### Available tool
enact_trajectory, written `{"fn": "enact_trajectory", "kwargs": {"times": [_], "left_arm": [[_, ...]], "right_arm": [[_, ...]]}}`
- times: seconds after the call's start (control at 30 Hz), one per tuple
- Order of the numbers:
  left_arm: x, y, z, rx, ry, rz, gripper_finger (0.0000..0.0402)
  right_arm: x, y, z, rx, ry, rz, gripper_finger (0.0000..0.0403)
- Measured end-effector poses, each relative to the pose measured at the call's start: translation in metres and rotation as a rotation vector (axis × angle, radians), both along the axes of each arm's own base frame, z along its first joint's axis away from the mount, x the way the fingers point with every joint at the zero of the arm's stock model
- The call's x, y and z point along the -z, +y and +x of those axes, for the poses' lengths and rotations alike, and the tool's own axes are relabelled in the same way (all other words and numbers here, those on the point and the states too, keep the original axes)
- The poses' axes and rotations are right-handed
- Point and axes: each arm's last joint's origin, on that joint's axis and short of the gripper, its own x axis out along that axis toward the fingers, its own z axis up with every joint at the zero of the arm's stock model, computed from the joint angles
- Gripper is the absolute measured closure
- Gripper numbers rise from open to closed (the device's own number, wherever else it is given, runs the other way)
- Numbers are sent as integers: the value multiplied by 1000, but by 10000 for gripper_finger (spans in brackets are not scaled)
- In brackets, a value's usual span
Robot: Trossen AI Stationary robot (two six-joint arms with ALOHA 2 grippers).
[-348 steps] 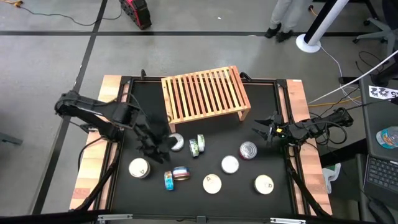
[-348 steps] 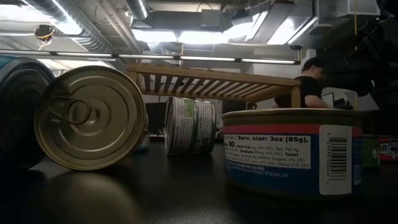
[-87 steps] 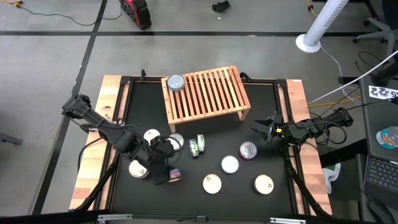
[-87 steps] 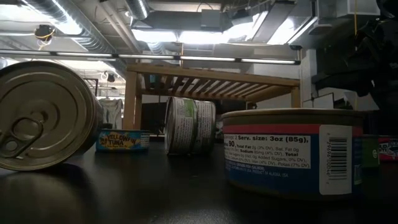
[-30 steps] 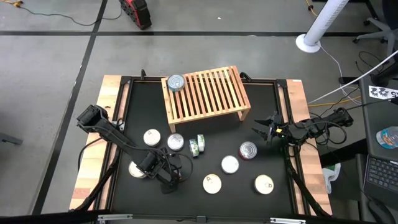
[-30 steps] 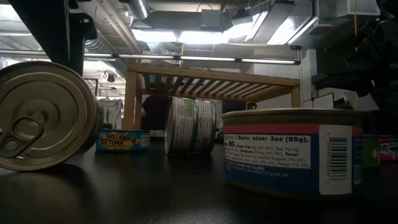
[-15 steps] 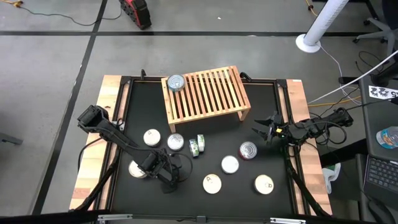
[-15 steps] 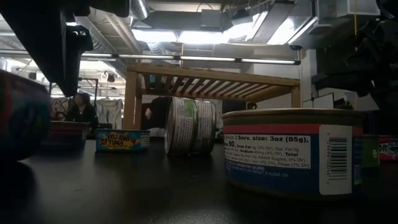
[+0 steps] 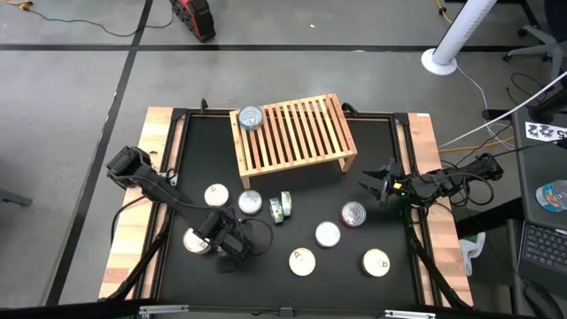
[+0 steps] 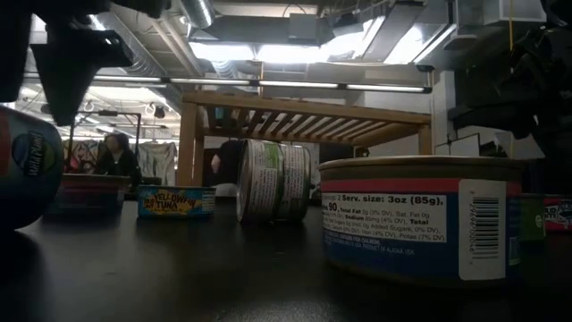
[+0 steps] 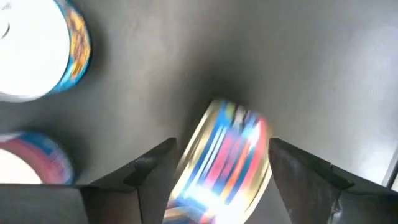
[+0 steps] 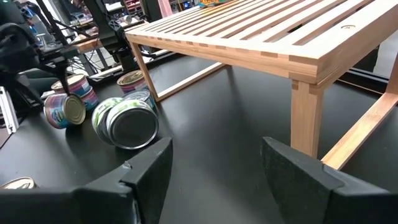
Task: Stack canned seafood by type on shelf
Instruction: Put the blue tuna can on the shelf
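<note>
My left gripper (image 9: 232, 255) points down near the table's front left, open around a canned seafood tin (image 11: 224, 162) with a blue and red label. The tin stands on edge and also shows at the left of the low view (image 10: 27, 170). The light-wood shelf (image 9: 292, 133) stands at the back with one silver-lidded tin (image 9: 251, 117) flat on its left end. Several other tins lie on the black table, among them a green one on its edge (image 9: 280, 207). My right gripper (image 9: 376, 186) waits open at the right edge. My left gripper has the tin between its two fingers, one finger (image 11: 152, 171) at each flat end (image 11: 189, 168). The fingers come from above and straddle the tin's upper part. The tin stands on edge below them; I cannot tell whether its rim rests on the table.
Flat tins lie close by: a white-lidded one (image 9: 197, 241) just left of my left gripper, two more (image 9: 216, 195) (image 9: 251, 202) behind it, others (image 9: 302, 261) (image 9: 328, 234) (image 9: 353, 213) (image 9: 376, 261) to the right. Wooden rails (image 9: 133, 230) run along both table sides.
My left gripper has shifted a little toward the table's left edge and rolled about its downward axis. The tin between its fingers has turned with it: in the low view it showed its silver lid a second ago and now shows its side label, farther left.
</note>
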Motion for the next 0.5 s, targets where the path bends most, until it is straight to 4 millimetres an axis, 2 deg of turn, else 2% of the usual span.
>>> {"fn": "enact_trajectory", "kwargs": {"times": [0.27,0.5], "left_arm": [[-1,1,-5,177,50,12,155],[-1,3,-4,167,54,13,155]], "right_arm": [[0,0,0,0,0,0,160],[0,0,0,0,0,0,160]]}}
